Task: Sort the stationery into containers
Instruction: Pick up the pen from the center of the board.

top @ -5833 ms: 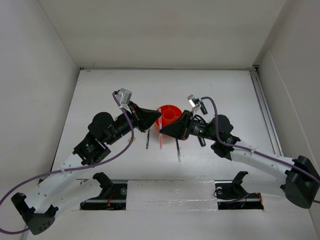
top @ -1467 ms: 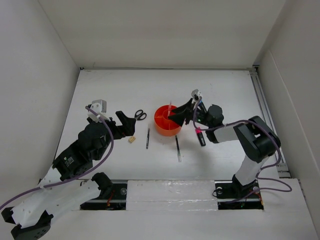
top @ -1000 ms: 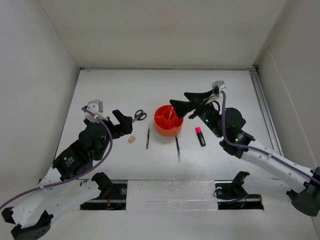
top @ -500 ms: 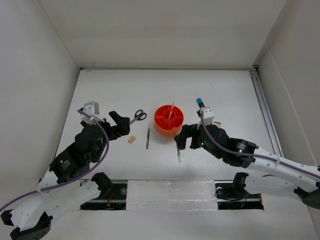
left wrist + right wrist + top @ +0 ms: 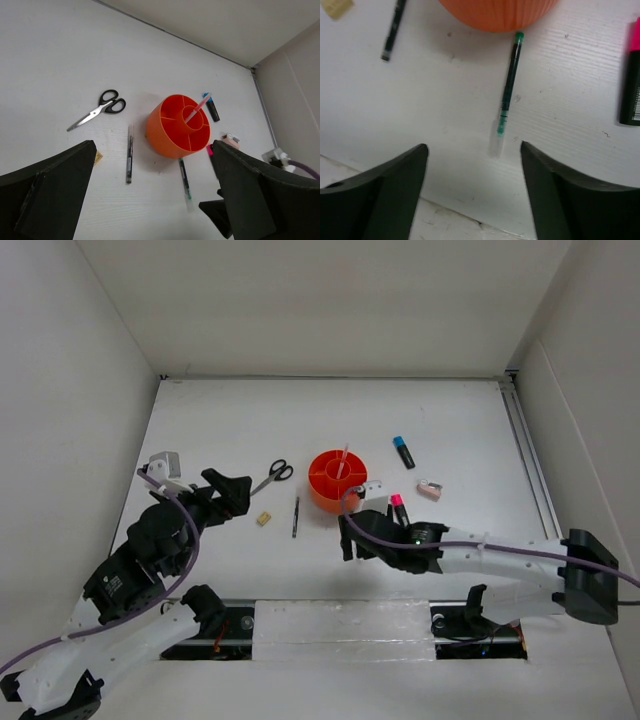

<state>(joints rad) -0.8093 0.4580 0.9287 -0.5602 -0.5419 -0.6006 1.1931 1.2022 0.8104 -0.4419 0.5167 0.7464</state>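
Note:
The round orange organizer (image 5: 338, 480) (image 5: 172, 129) (image 5: 500, 12) stands mid-table with a pink pen (image 5: 343, 458) (image 5: 196, 108) upright in its central cup. Around it lie the black-handled scissors (image 5: 272, 475) (image 5: 98, 109), a tan eraser (image 5: 264, 519), a dark pen (image 5: 296, 516) (image 5: 130, 160), a green-tipped pen (image 5: 185, 179) (image 5: 509, 85), a pink-capped highlighter (image 5: 398, 508) (image 5: 631, 85), a blue-capped highlighter (image 5: 403, 451) and a pinkish sharpener (image 5: 429, 489). My right gripper (image 5: 348, 537) (image 5: 473, 150) is open and low, the green-tipped pen's near end just ahead of its tips. My left gripper (image 5: 228, 495) (image 5: 155, 200) is open and empty, left of the eraser.
White walls close in the table on three sides. A metal rail (image 5: 530, 460) runs along the right edge. The table's front edge (image 5: 445, 212) lies just below my right fingertips.
My right arm moved a little to the right and dropped low over the green-tipped pen. My left arm drew back to the left. The blue-capped highlighter and sharpener are uncovered.

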